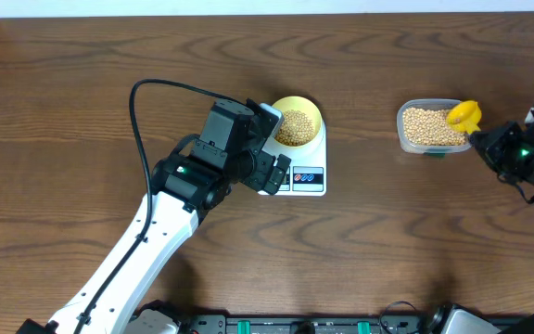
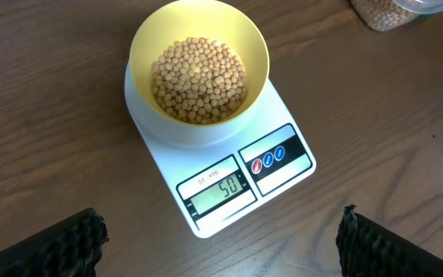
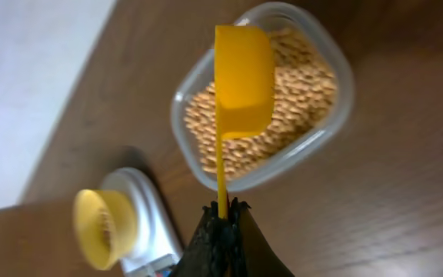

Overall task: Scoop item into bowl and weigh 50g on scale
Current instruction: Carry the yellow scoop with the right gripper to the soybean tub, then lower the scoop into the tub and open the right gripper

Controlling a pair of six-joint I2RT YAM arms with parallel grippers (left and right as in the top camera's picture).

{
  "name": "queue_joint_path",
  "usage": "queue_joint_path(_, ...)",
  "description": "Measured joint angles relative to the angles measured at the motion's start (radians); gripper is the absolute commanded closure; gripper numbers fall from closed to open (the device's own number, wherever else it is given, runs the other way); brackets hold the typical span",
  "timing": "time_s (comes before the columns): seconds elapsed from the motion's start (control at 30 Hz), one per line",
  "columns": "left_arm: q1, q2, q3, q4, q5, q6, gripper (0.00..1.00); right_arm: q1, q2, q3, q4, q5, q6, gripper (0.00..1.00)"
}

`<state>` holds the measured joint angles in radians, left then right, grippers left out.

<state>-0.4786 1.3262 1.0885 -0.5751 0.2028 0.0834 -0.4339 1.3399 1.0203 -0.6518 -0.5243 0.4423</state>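
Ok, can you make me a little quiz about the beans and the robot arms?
1. The bowl of beans sits on the scale. What does the display read? A) 20 B) 50 C) 90
2. True or false: the right gripper holds the yellow scoop over the scale.
3. Fill in the gap: the left gripper has its jaws ____ (open or shut).

Key
1. B.
2. False. The scoop is over the clear tub of beans.
3. Open.
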Motion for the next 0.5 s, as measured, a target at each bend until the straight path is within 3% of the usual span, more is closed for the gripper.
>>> queue_joint_path(0.5, 0.0, 0.0, 0.0, 0.0, 0.0, 0.0, 0.02, 0.079, 0.063, 0.0, -0.009, 0.092, -0.065, 0.99)
